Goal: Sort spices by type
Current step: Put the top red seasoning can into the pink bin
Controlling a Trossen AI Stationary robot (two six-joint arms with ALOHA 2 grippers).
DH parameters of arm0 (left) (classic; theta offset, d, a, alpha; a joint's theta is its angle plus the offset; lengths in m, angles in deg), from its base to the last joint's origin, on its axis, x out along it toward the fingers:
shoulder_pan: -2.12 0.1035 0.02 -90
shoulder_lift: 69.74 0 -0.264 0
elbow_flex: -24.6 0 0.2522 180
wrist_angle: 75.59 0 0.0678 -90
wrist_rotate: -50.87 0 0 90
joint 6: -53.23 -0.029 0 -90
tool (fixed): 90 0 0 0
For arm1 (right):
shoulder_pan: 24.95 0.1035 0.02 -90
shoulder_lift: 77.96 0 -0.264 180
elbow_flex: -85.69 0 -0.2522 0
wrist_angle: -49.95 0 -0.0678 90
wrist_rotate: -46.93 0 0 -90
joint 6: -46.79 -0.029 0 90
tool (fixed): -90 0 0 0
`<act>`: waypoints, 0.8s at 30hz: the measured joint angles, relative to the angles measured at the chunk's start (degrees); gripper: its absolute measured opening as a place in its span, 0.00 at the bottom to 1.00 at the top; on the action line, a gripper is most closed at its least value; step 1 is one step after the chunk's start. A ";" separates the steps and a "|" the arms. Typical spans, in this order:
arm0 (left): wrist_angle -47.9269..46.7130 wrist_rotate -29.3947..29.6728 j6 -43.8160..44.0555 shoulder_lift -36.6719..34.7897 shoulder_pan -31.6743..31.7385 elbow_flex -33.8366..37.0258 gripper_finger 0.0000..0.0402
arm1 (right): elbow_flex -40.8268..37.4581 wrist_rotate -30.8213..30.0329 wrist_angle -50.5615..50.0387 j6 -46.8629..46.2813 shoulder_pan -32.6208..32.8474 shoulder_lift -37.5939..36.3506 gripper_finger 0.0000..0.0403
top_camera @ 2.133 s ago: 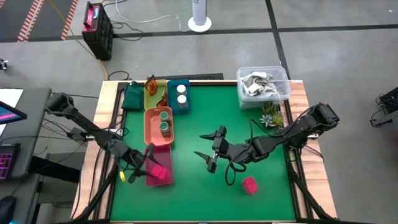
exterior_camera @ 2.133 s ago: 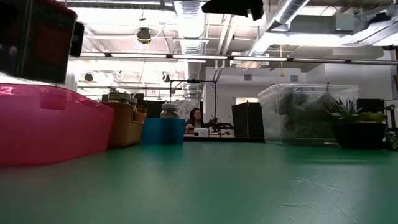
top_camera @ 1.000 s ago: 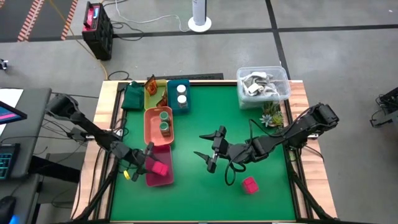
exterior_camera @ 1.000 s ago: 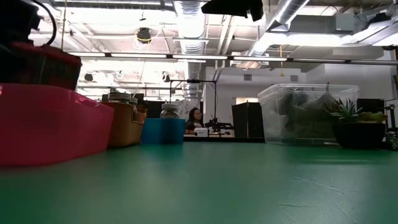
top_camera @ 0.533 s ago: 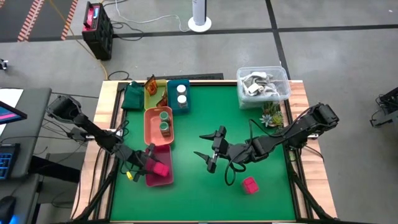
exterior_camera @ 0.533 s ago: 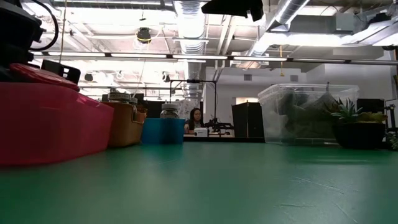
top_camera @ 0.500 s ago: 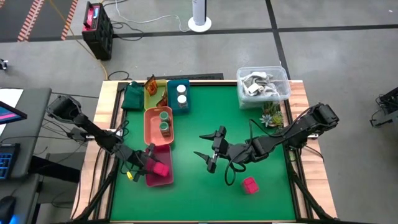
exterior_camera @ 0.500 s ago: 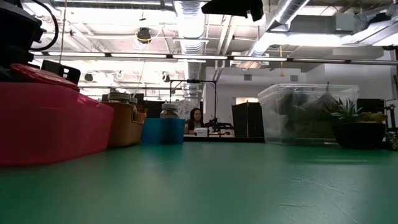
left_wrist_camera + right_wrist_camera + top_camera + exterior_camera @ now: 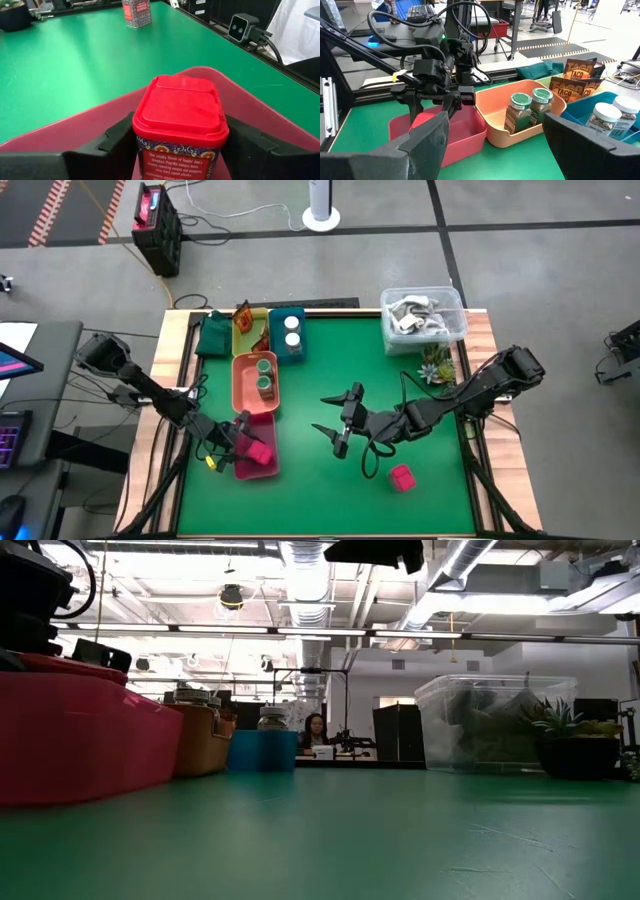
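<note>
Left gripper (image 9: 177, 150) down inside pink tray (image 9: 262, 467), fingers now spreading off red-lidded tin (image 9: 179, 112); tin lower than 1 s ago, looks set down. Release seems underway. Right gripper (image 9: 338, 423) open, idle mid-table. 1 pink tin (image 9: 401, 477) left loose on mat.

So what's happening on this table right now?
Spices are being sorted into coloured trays. The left gripper is down in the pink tray with a red-lidded spice block between its fingers, which stand slightly off the block's sides. The right gripper hangs open over the middle of the green table. A second pink block lies loose on the mat. Green-lidded jars sit in the orange tray, white jars in the blue tray.
</note>
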 joint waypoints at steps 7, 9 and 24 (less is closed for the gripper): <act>0.63 -2.31 0.01 -0.41 0.00 0.00 0.60 | 0.00 0.00 -0.03 -0.03 0.00 0.00 0.86; 0.63 -2.94 0.52 -0.76 0.00 0.00 0.60 | 0.00 0.02 -0.03 -0.04 0.00 0.00 0.86; -5.77 -4.39 4.52 -5.79 0.00 -0.15 0.61 | 0.00 0.02 -0.01 -0.22 0.49 -0.02 0.86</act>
